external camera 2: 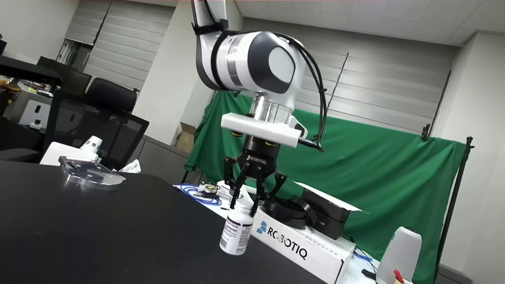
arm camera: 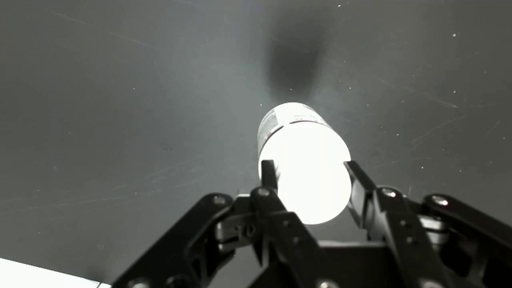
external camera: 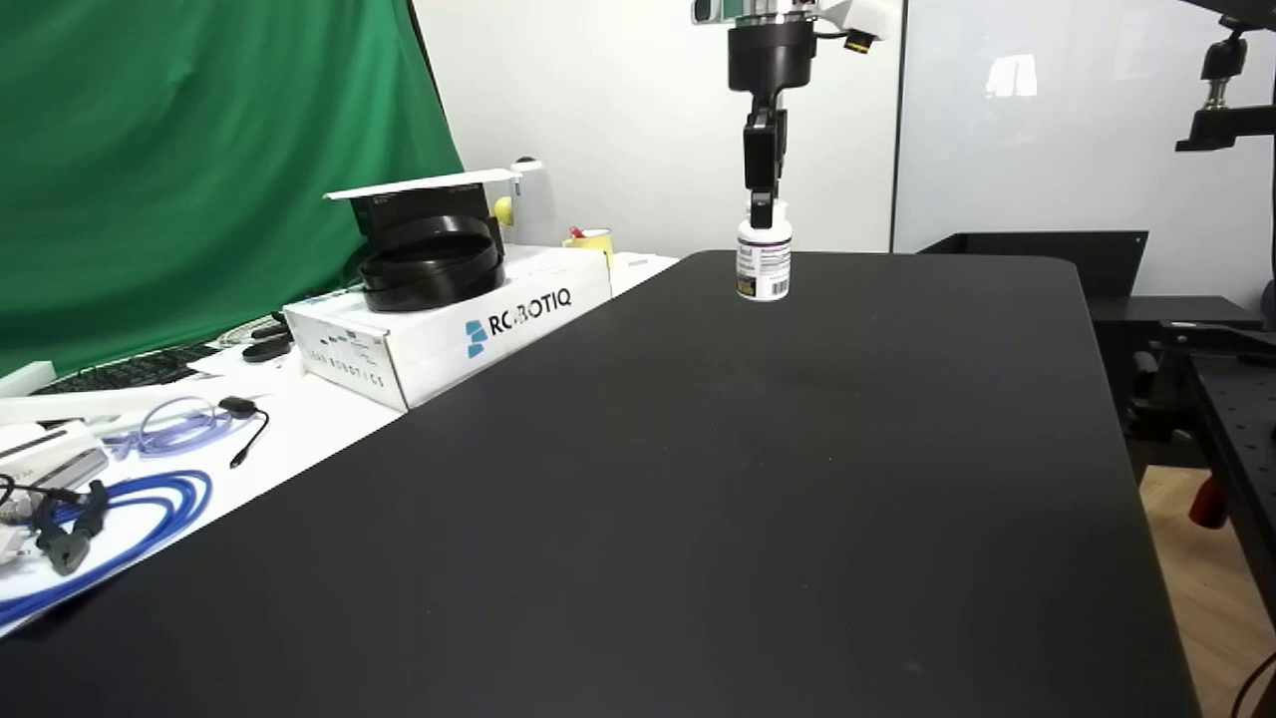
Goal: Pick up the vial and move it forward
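Observation:
The vial is a small white bottle with a white cap and a dark-edged printed label; it shows in both exterior views (external camera: pixel 765 264) (external camera 2: pixel 236 232). My gripper (external camera 2: pixel 243 211) points down with its two fingers on either side of the vial's cap, and it also shows in an exterior view (external camera: pixel 763 212). In the wrist view the vial (arm camera: pixel 314 156) fills the gap between the fingertips of the gripper (arm camera: pixel 308 163), its top washed out white. The gripper looks shut on it. The vial is in line with the gripper and seems held above the black table (external camera: pixel 797 479); its exact height is hard to tell.
A white ROBOTIQ box (external camera: pixel 449 329) stands beside the table, with black rings (external camera: pixel 434 264) on it. Blue cables (external camera: pixel 164 509) lie on the white side table. A clear acrylic plate (external camera 2: pixel 90 173) lies at the table's edge. A black rig (external camera: pixel 1236 399) stands along another side.

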`<action>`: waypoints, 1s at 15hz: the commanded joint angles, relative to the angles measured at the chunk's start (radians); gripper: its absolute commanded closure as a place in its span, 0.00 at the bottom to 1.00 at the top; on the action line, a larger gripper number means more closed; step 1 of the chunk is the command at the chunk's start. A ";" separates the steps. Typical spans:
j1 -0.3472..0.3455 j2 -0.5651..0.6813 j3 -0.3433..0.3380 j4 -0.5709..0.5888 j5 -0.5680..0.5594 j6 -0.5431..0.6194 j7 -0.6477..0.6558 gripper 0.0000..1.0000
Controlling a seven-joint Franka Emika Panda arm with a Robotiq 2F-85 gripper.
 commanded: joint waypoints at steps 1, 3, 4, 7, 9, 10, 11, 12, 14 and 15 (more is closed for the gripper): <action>-0.007 0.043 0.009 0.055 0.001 0.003 0.004 0.81; -0.008 0.099 0.014 0.130 0.010 -0.016 0.007 0.81; -0.011 0.136 0.020 0.181 0.025 -0.037 -0.004 0.81; -0.017 0.244 0.036 0.338 0.026 -0.111 -0.001 0.81; -0.015 0.319 0.044 0.450 0.012 -0.173 0.015 0.81; -0.013 0.353 0.047 0.502 0.006 -0.197 0.024 0.81; -0.012 0.385 0.051 0.547 0.001 -0.217 0.028 0.81; -0.014 0.408 0.057 0.577 0.003 -0.229 0.026 0.81; -0.014 0.449 0.064 0.624 0.000 -0.242 0.027 0.81; -0.017 0.463 0.068 0.637 0.003 -0.238 0.024 0.81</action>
